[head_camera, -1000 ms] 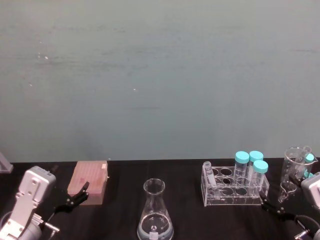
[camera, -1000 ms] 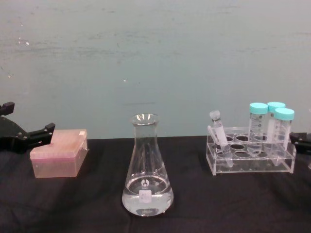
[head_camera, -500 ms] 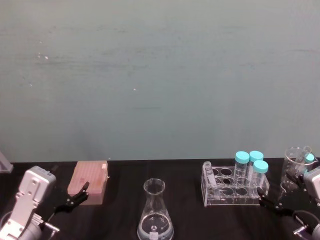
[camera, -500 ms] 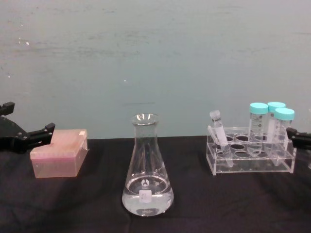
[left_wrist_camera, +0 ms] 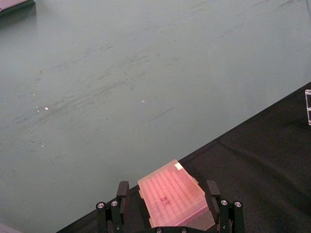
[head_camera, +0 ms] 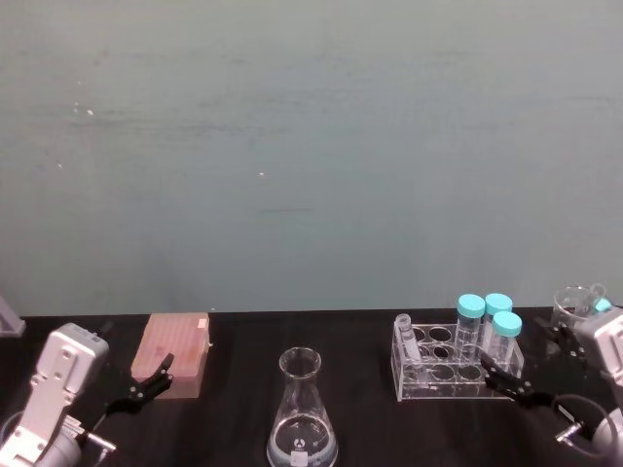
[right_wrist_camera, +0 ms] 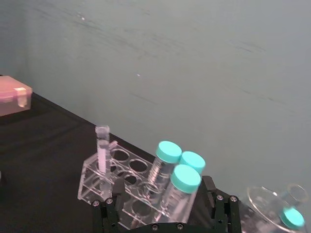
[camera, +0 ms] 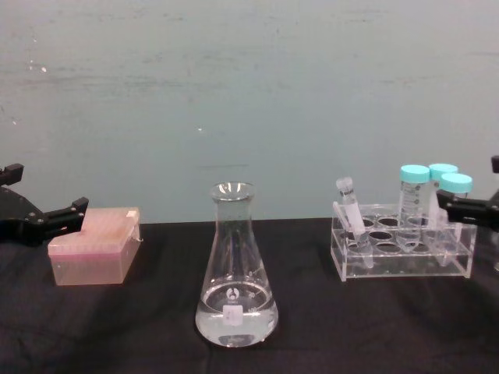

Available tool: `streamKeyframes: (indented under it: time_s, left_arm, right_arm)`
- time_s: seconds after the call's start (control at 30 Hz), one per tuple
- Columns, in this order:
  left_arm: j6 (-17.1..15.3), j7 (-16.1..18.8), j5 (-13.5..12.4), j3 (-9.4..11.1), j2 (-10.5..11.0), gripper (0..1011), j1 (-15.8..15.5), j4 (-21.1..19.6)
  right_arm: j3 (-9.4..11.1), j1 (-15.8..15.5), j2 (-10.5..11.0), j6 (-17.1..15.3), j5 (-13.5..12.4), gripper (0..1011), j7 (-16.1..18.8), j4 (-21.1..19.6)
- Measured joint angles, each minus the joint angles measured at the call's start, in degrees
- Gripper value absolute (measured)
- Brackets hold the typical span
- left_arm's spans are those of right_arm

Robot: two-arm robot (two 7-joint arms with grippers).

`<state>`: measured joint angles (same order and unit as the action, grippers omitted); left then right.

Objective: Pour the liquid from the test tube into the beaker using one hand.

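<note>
on black cloth (camera: pixel 117 327), conical glass beaker (camera: pixel 236 269).

A plain grey-green wall (head_camera: pixel 311 146) stands behind the table (camera: pixel 125 327). The wall has faint scratches and some small white spots. The table has a black cover. The light is soft and even, without strong shadows.

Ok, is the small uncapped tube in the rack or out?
In: the test tube leans in a left-end hole of the rack; the open right pincer is off it.
</note>
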<state>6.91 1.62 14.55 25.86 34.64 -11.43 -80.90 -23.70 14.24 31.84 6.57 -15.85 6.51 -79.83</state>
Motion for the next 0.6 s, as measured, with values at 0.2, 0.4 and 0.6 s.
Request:
streamKeyframes:
  time_s: [0.2,0.4,0.6]
  left_arm:
    - [0.0,0.0,0.0,0.0,0.0,1000,0.0,0.0]
    - [0.0,0.0,0.0,0.0,0.0,1000,0.0,0.0]
    - [0.0,0.0,0.0,0.0,0.0,1000,0.0,0.0]
  right_arm:
    - [-0.44,2.54,-1.33,0.72,0.33,1000,3.43,2.16]
    - [-0.95,5.71,-3.06,1.52,1.0,1000,6.52,5.32]
    - [-1.28,8.6,-5.01,2.1,1.08,1000,9.43,9.39]
